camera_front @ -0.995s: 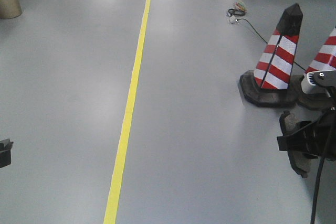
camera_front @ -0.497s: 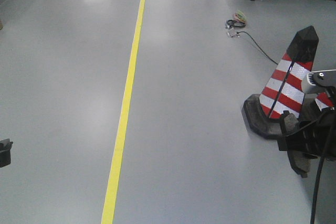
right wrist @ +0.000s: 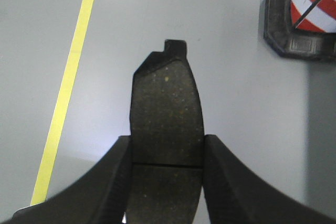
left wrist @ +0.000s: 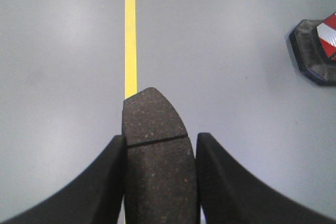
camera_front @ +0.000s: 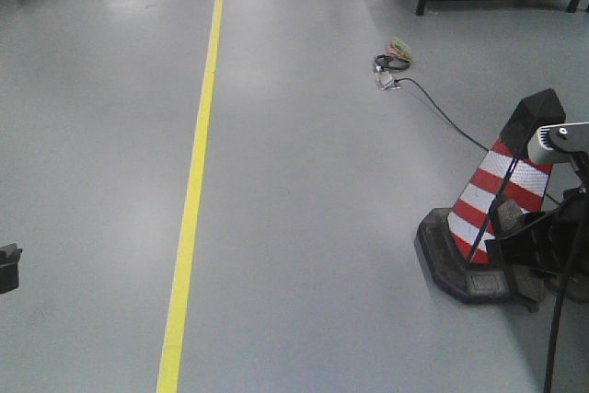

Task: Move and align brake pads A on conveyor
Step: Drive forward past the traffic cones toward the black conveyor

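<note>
The left gripper (left wrist: pixel 159 140) has its fingers (left wrist: pixel 105 182) clamped on a brake pad A (left wrist: pixel 157 171) above the floor (left wrist: pixel 236 103) — the yellow line (left wrist: pixel 130 30) runs straight behind it. The right gripper (right wrist: pixel 168 140) grips a second brake pad A (right wrist: pixel 167 114) — right of the yellow line.

Striped cone (camera_front: pixel 502 195); yellow floor line (camera_front: pixel 190 200); cable (camera_front: pixel 392 62)
</note>
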Available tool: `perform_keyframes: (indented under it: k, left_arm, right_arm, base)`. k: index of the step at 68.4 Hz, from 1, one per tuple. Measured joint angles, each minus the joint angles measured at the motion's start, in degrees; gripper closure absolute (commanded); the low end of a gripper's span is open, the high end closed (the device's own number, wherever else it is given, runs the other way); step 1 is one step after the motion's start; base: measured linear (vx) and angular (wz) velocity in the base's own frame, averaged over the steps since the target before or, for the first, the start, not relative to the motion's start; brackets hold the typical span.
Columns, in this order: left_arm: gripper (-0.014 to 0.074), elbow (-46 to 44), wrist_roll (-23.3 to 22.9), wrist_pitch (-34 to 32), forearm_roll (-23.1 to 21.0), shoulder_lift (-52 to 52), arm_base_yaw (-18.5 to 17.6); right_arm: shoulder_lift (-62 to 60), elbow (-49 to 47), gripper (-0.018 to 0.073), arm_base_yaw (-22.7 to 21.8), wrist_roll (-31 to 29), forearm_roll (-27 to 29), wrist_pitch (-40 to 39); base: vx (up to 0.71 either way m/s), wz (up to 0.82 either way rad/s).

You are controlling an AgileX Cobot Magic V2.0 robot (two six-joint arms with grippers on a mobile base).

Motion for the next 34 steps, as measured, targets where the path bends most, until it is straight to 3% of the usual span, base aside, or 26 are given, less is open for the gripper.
perform_keyframes:
  k: [17,34]
  left_arm:
    - [0.0419,0.0,0.0,0.0,0.0,0.0,0.0]
    - [0.0419,0.0,0.0,0.0,0.0,0.0,0.0]
  right_arm:
    - [0.0,0.0,0.0569,0.0,0.0,0.1,0.0]
    - [0.0,0.0,0.0569,0.0,0.0,0.1,0.0]
  base:
    - [0.53,-0.23]
    - [0.47,-0.47]
